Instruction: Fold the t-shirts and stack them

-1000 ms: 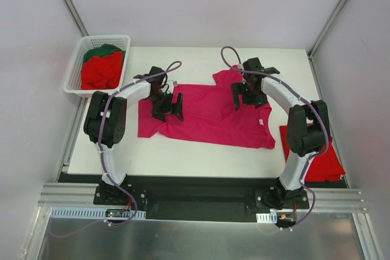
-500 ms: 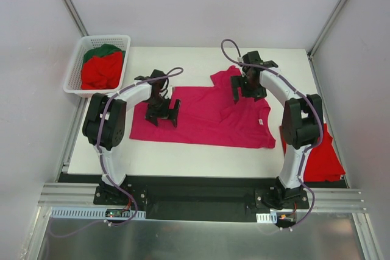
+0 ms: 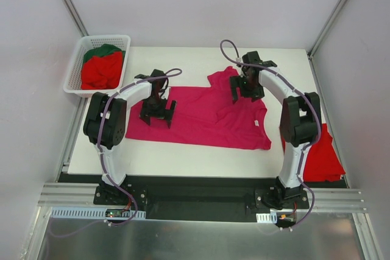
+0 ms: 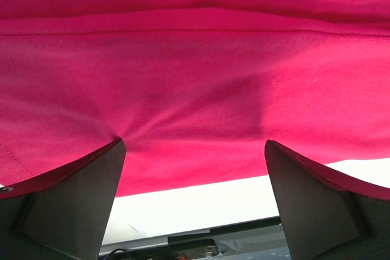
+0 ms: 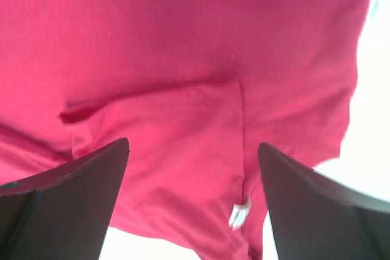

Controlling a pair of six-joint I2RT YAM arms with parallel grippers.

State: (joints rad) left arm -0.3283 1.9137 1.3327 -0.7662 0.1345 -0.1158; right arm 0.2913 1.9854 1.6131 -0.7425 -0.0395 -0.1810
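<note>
1. At the far left corner of the table [image 3: 183, 158], the white lattice basket [image 3: 72, 77] held a heap of bright red t-shirts [image 3: 100, 75], with a dark green t-shirt [image 3: 105, 50] bunched at its far end.
2. The magenta-pink t-shirt [image 3: 207, 120] lay spread flat across the middle of the table. A folded red t-shirt [image 3: 322, 161] sat at the near right corner, partly behind the right arm.
3. The left gripper [image 3: 158, 112] was over the pink shirt's left part with its fingers spread wide, pinching nothing. The right gripper [image 3: 247, 88] was over the far right part, same deal: wide apart and empty.
4. Only the top view showed the basket and the folded red one; both wrist cams were pretty much filled with pink cloth.
5. The left wrist cam caught a stitched seam [image 4: 195, 19] running across the cloth, plus the shirt's edge with bare table past it between the fingers [image 4: 73, 199].
6. The right wrist cam showed a folded-over flap and a small white label [image 5: 239, 216] up close. From above, that label was just a tiny speck.
</note>
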